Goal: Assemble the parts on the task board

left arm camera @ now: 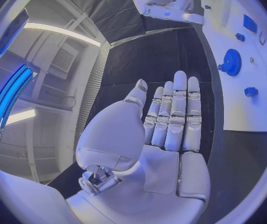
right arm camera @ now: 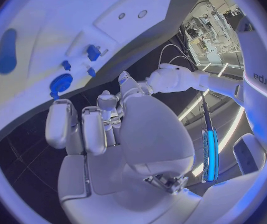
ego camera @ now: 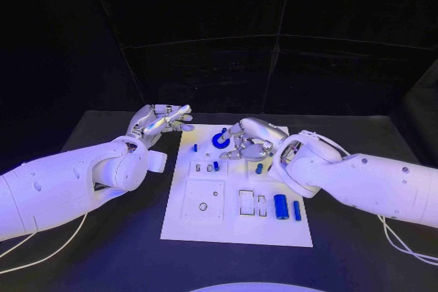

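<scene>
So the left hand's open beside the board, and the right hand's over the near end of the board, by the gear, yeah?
Not quite: the right hand is over the board's far end, by the gear, as the head view shows. The left hand is open beside the board.

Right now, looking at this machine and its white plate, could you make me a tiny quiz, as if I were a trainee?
1. True or false: the left hand holds a blue part.
2. Which hand is over the task board? A) left B) right C) neither
3. Fill in: the blue gear sits at the board's ___ end, seen from the robot.

Key:
1. False; in the left wrist view its fingers are straight and hold nothing.
2. B; the right hand is beside the gear.
3. Far.
</scene>
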`<state>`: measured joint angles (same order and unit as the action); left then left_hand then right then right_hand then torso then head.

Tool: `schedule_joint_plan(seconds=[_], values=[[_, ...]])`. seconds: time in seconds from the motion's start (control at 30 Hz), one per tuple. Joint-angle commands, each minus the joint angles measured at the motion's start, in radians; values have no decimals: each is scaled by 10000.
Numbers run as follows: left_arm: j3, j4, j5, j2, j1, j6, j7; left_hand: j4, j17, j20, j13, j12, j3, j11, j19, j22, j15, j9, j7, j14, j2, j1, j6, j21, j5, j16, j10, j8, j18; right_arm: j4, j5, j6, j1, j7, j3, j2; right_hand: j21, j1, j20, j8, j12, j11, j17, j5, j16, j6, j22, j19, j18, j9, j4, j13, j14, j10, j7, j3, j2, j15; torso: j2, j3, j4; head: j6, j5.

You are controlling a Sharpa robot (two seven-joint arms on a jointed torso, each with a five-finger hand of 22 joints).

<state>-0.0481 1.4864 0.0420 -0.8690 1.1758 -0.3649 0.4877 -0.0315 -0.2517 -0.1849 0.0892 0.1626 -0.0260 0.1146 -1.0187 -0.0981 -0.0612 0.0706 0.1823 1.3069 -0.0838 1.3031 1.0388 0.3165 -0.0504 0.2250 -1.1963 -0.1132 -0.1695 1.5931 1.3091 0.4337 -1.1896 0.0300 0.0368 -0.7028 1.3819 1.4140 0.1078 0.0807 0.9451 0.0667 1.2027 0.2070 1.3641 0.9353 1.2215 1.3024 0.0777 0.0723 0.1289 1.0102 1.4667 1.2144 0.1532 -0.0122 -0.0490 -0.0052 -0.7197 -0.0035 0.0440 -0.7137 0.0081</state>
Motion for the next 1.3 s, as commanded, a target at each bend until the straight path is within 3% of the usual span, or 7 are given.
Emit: schedule_joint_plan(seconds=[0.03,0.17,0.3,0.43,0.53,0.83,1.3], values=[[14,-110,2150,-37,157,330,-2006,7,-446,315,111,141,-21,-244,-678,-153,299,28,-226,807,1,-120,209,363,-5,508,-592,-45,-163,186,-1996,-189,-335,-1390,-66,-358,-600,278,-55,-8,-871,-49,-1149,65,-822,56,-931,-689,260,-26,-76,-790,-124,-349,1,6,209,-63,67,30,-10,-18,29],[14,-307,4185,-34,415,1633,-3980,-149,-1531,770,417,452,-181,-602,-1876,-502,726,137,-518,2017,116,-341,549,1111,-46,1869,-1343,-201,-158,171,-3282,-369,-783,-1355,-113,-930,-1342,519,-100,-82,-2609,-79,-2505,-165,-2028,69,-1875,-1202,433,-36,-154,-2381,-371,-678,-3,121,396,-102,157,81,-55,-7,40],[12,-429,6176,118,727,2894,-5735,-52,-8146,1209,1081,893,-5,-817,-3099,-1097,1056,315,-687,2252,143,-54,686,2199,-74,8863,-1560,-385,-129,-144,-4500,-162,-1078,-1424,-131,-1329,-3003,641,-101,-136,-3609,-45,-5251,-76,-4537,31,-4036,-2564,828,-51,-151,-3223,-1164,-847,18,184,409,-78,275,107,-98,-21,78],[1,-604,7133,406,1027,3732,-7140,-335,-11238,1325,1809,1647,-11,-997,-3459,-1668,1155,530,-889,2458,201,-346,834,3020,-53,11757,-1814,-677,-89,-451,-5154,146,-1220,-1532,-136,-1563,-4135,776,-66,-108,-4192,1,-6407,167,-6027,-186,-5220,-2899,988,-42,-204,-3940,-1131,-751,82,301,309,-50,346,144,-123,-27,105],[-154,-794,7753,776,1330,4015,-8142,-910,-12649,1462,2930,2798,-224,-1105,-4650,-8020,1254,865,-1017,2550,237,-917,835,8016,-25,13009,-1713,-1094,734,-554,-5406,244,-1275,-1553,-137,-1692,-4345,778,-73,-88,-4260,-7,-6498,178,-6271,-188,-5402,-2808,991,-36,-205,-4110,-993,-682,68,325,275,-59,387,168,-112,-46,110],[-531,-1431,8621,1950,1665,4488,-10039,-2313,-13191,1611,8838,8704,-1382,-1384,-4846,-11764,1414,2315,-1204,2639,168,-1493,331,10864,-25,13458,-1568,-2788,1175,-668,-5361,117,-1311,-1440,-135,-1655,-4550,728,-79,-74,-4293,-7,-6551,172,-6469,-188,-5590,-2754,1004,-33,-176,-4242,-881,-647,64,314,229,-59,405,181,-120,-74,168],[-794,-2030,9025,3104,1781,5180,-11233,-2553,-13191,1627,10140,9928,-2041,-1357,-4889,-12379,1454,3526,-1312,2639,-14,-1701,-380,11267,-7,13458,-1495,-3900,1253,-781,-5134,52,-1315,-1296,-131,-1498,-4640,676,-94,35,-4291,-35,-6567,217,-6601,-24,-5641,-2651,1000,-4,-137,-4333,-785,-608,30,289,193,-80,378,162,-129,-124,192]])
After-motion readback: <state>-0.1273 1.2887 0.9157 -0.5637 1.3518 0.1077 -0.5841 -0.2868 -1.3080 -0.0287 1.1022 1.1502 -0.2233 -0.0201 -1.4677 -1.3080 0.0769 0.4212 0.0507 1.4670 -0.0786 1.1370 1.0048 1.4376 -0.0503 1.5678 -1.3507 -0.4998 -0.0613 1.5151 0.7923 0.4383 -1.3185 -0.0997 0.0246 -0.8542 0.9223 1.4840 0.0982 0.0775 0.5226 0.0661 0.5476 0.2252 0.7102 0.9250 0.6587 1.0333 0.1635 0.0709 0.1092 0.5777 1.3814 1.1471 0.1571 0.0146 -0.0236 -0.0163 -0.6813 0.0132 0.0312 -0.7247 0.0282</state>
